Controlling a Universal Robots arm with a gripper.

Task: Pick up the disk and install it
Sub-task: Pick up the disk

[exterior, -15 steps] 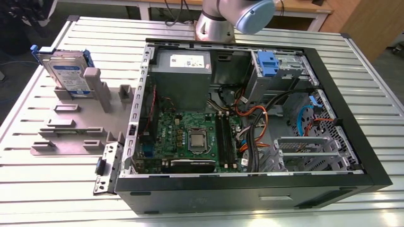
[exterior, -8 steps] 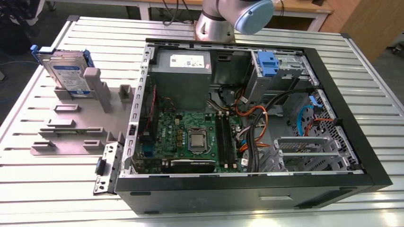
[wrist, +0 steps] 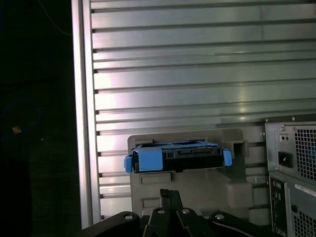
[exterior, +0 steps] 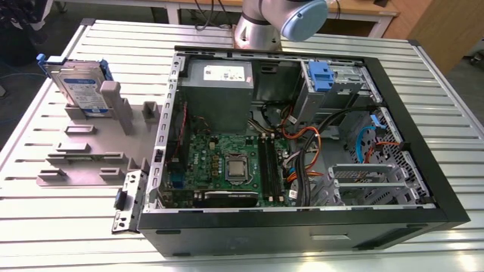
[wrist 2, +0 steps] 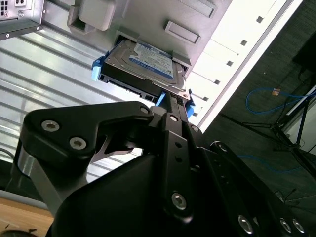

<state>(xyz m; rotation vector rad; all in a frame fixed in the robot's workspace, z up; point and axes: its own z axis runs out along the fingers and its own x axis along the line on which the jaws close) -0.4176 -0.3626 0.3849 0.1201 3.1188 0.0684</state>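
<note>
The chief risk here is a poor grip on the disk, which stands on edge and leans a little in a slot of the grey holder, at about ten o'clock from the open computer case in the exterior view. Only the slot steadies it, so I judge that a gripper arriving off-centre or skewed could tip it further, jam it against the slot wall, or catch a blue side rail rather than the metal body and let it slip. A later hazard is the loose orange cables inside the case, near its three o'clock side, which could snag a carried disk. The arm rises from the table at twelve o'clock, behind the case, and its wrist is pulled well back from the holder. In the second wrist view the gripper points toward the disk but sits apart from it; in the first wrist view the gripper lines up below the disk's narrow blue-railed edge. The fingers look pressed together with nothing between them — the tool holds nothing, and the disk is untouched in its slot.
</note>
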